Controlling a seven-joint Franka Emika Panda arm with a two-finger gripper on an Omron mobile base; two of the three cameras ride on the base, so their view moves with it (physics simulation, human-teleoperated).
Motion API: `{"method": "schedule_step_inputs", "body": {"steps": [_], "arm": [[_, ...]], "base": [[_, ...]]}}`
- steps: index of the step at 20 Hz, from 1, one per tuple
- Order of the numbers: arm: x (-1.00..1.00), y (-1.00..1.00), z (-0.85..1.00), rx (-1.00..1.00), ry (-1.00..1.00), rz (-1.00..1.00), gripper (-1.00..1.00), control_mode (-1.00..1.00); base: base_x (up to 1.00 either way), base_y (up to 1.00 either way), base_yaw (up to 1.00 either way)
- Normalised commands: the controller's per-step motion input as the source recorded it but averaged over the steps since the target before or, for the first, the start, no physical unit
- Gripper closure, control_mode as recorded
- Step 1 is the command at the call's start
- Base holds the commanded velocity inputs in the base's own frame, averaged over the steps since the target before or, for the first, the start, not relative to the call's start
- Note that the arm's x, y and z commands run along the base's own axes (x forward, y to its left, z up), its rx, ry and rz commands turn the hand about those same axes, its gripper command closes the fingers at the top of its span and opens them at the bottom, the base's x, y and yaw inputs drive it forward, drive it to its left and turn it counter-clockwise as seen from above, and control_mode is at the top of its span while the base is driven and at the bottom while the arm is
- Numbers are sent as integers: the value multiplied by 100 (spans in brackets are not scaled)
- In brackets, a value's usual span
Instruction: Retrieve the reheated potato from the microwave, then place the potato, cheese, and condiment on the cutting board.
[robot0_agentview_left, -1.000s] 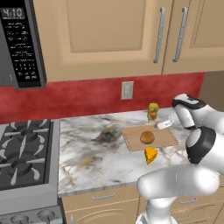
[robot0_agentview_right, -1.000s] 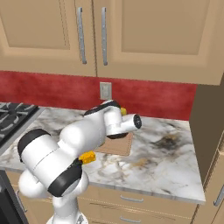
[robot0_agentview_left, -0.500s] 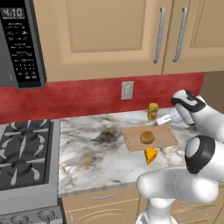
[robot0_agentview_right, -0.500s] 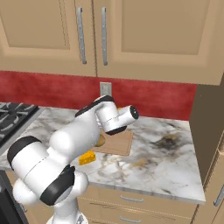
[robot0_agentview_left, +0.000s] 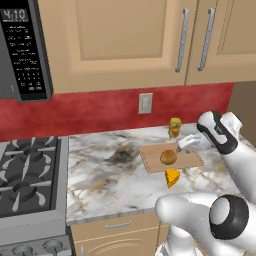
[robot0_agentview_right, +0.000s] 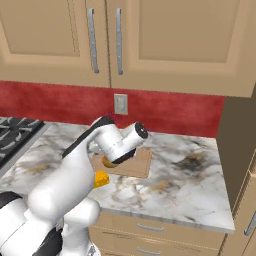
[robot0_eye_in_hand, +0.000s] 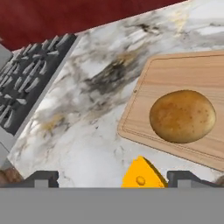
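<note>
The potato (robot0_eye_in_hand: 182, 116) is seen resting on the cutting board (robot0_eye_in_hand: 175, 74), with the gripper (robot0_eye_in_hand: 111, 178) spread wide and empty above. The cheese (robot0_eye_in_hand: 141, 174), lying on the counter just beside the board, is probably best approached next, with the fingers centred over the wedge before closing.

Bright, even rendered light; soft, slightly pixelated.

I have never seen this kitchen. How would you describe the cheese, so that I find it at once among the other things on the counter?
Look at the marble counter right of the stove, below the wall outlet. There lies a wooden cutting board with a brown potato on it. The cheese is the small yellow-orange wedge on the marble just off the board's front edge, unlike the upright yellow bottle behind the board.
</note>
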Motion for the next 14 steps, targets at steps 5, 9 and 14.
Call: {"method": "schedule_step_inputs", "body": {"steps": [5, 9, 14], "arm": [[-36, 38, 1, -17, 11, -29, -100, -100], [-2, 27, -2, -20, 17, -32, -100, -100], [14, 11, -16, -23, 23, -31, -100, -100]], "base": [[0, 0, 0], [0, 0, 0], [0, 0, 0]]}}
